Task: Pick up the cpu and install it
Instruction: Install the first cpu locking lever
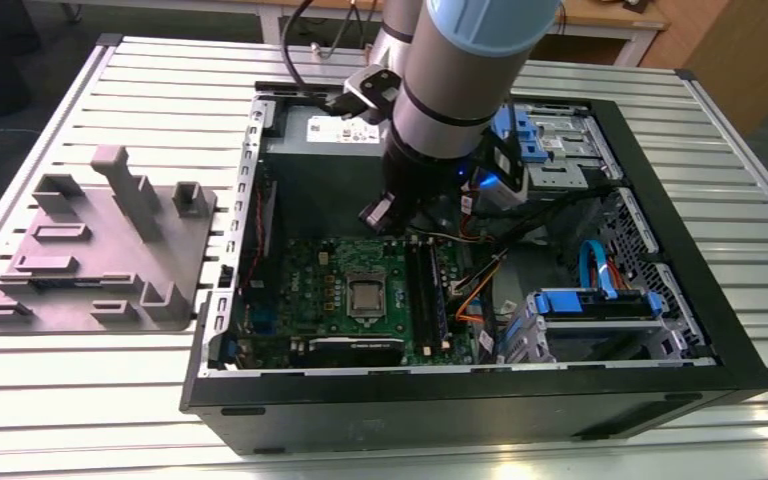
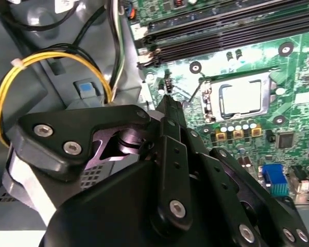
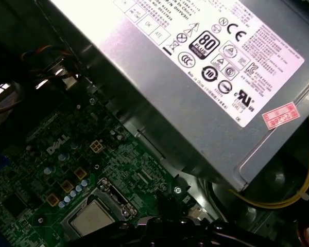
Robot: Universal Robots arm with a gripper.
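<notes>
— Where's the cpu (image 1: pixel 364 293)?
— Flat in its socket (image 2: pixel 210 103) on the green board (image 1: pixel 311 275), with the memory sticks (image 1: pixel 422 290) just to the exterior view's right.
— And the gripper (image 2: pixel 167 103)?
— Farther back, above the board's far edge, near the power supply (image 3: pixel 195 77). It is pressed together and holds nothing.

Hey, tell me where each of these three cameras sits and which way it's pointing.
Exterior view: off the arm, high over the table, looking down into the open computer case; the arm reaches in.
Second wrist view: on the arm behind the hand, looking past it at the motherboard.
First wrist view: on the arm, facing the power supply and motherboard; a dark part of the hand shows.
Shared: all three show the cpu on the motherboard.
</notes>
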